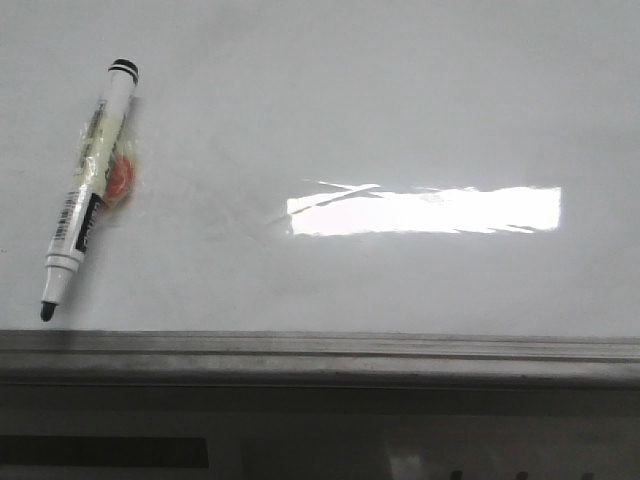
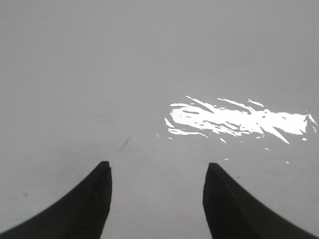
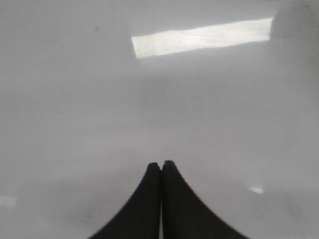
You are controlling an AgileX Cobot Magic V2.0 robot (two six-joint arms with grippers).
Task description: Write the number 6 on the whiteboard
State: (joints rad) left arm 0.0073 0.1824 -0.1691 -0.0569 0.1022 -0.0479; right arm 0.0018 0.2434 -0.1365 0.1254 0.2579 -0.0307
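The whiteboard (image 1: 400,110) fills the front view, glossy white with a grey metal frame edge along its near side and a bright rectangular glare. No number 6 shows on it. A white marker pen (image 1: 88,190) with a black tip lies uncapped at the left, tip toward the near edge. Neither gripper shows in the front view. My left gripper (image 2: 158,167) is open and empty above the bare whiteboard (image 2: 99,74). My right gripper (image 3: 161,163) is shut on nothing, over the bare whiteboard (image 3: 75,99).
An orange and yellowish wrapper (image 1: 120,172) lies against the marker pen. The grey frame edge (image 1: 320,350) runs along the board's near side. A short thin dark scratch (image 2: 124,144) marks the board ahead of the left fingers.
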